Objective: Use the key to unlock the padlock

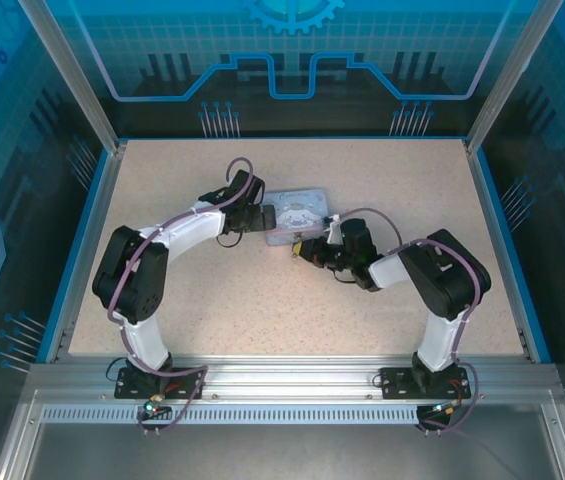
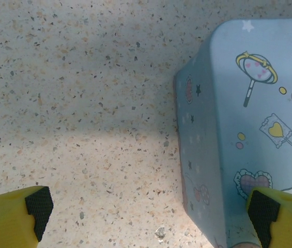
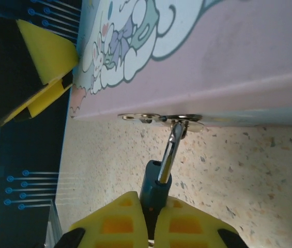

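Padlock (image 3: 155,188): small, stiff, likely slick; blue body, its key pinched in right gripper (image 3: 152,206), shackle (image 3: 170,150) through tin (image 3: 228,51) hasp (image 3: 161,117); left gripper (image 2: 151,209) wide.

The left arm (image 1: 140,335) and right arm (image 1: 438,340) wear white shells between bulky black joint housings, with a mauve cable (image 1: 234,168) looped along each. The left pincer (image 2: 146,219) has yellow fingers (image 2: 3,222) with black pads (image 2: 38,207); the right pincer (image 3: 153,225) shows yellow, waffle-moulded fingers
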{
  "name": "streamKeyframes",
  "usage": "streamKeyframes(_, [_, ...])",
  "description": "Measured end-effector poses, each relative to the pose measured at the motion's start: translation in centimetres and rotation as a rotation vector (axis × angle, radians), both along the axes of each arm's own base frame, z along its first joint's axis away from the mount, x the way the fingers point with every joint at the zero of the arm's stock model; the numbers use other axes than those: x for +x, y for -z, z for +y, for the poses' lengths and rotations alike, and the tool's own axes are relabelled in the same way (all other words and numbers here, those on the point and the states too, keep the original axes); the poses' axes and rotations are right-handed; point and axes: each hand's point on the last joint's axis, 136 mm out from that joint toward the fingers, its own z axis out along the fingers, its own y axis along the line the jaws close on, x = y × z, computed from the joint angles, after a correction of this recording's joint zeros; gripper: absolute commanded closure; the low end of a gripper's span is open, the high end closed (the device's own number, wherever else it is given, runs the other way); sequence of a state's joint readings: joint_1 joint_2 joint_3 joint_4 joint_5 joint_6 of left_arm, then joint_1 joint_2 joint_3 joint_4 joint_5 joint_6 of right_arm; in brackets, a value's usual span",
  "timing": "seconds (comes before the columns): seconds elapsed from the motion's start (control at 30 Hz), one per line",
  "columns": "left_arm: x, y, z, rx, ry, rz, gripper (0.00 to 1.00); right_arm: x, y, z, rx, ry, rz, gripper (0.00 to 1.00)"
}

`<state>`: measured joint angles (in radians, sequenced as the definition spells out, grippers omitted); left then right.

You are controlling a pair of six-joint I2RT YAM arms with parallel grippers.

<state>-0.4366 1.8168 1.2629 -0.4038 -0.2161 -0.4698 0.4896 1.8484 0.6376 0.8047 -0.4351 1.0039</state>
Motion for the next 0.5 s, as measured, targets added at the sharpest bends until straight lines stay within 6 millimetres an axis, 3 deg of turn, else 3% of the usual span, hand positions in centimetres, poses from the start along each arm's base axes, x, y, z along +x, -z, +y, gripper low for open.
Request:
streamKeyframes(0.23, [0.1, 0.3, -0.6, -0.055, -0.023, -0.006, 0.02, 1.0, -0.4, 1.1, 0.100, 0.126, -0.051, 1.00])
streamKeyframes(0.33, [-0.3, 0.6, -1.2, -0.085, -0.013, 0.016, 0.02, 0.7, 2.8, 0.6, 0.149, 0.229, 0.103, 1.00])
streamKeyframes(0.5, [-0.6, 0.7, -1.8, -0.119, -0.003, 0.023, 0.02, 0.8, 2.4, 0.3, 0.244, 0.314, 0.149, 1.00])
